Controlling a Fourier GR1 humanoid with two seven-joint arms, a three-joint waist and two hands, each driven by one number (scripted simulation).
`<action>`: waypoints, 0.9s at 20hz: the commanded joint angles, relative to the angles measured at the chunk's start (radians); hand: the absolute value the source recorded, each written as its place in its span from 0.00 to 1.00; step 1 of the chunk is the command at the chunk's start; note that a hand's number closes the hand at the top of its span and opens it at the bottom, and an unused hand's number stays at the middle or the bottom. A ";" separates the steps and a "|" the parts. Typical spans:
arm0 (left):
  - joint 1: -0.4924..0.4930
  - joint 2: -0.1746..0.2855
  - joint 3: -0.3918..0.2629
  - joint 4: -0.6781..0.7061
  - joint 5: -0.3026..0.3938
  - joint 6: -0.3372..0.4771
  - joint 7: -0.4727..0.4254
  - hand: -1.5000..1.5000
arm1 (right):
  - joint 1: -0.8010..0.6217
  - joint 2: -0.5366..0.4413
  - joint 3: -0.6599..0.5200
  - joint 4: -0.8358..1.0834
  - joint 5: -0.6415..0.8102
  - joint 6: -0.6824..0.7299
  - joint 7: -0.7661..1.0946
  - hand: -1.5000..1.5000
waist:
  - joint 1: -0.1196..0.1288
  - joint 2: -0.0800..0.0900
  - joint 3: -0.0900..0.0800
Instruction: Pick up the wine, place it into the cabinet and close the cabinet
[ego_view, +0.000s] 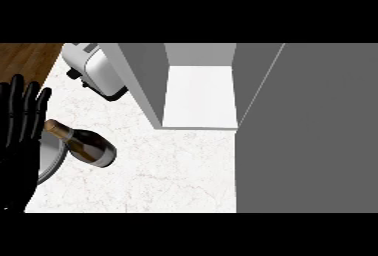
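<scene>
Wine bottle (87, 144) stands untouched left of the open cabinet (199, 95), overlapping a grey plate's (50, 165) edge. Farther left of the cabinet, the left hand (21, 125) rests, fingers straight and spread, holding nothing. Picking, placing and closing all remain.

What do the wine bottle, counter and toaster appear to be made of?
Wine bottle: likely dark glass by its glossy highlights, with a gold foil-like neck. Counter: white stone, probably marble, given faint veining; matte. Toaster: seemingly brushed metal, silvery body, black base.
</scene>
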 joint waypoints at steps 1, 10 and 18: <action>-0.050 -0.033 -0.020 0.032 -0.101 0.084 0.051 0.00 | 0.028 0.010 -0.031 -0.004 -0.035 0.008 -0.017 0.00 | -0.023 -0.012 -0.016; -0.128 -0.105 -0.132 0.201 -0.100 0.579 0.149 0.00 | 0.178 -0.033 0.104 -0.144 -0.133 0.138 0.108 0.00 | -0.052 -0.009 -0.017; -0.248 -0.106 -0.323 0.179 -0.243 0.775 0.307 0.00 | 0.155 -0.010 0.141 -0.321 -0.128 0.068 0.328 0.00 | -0.022 -0.013 -0.016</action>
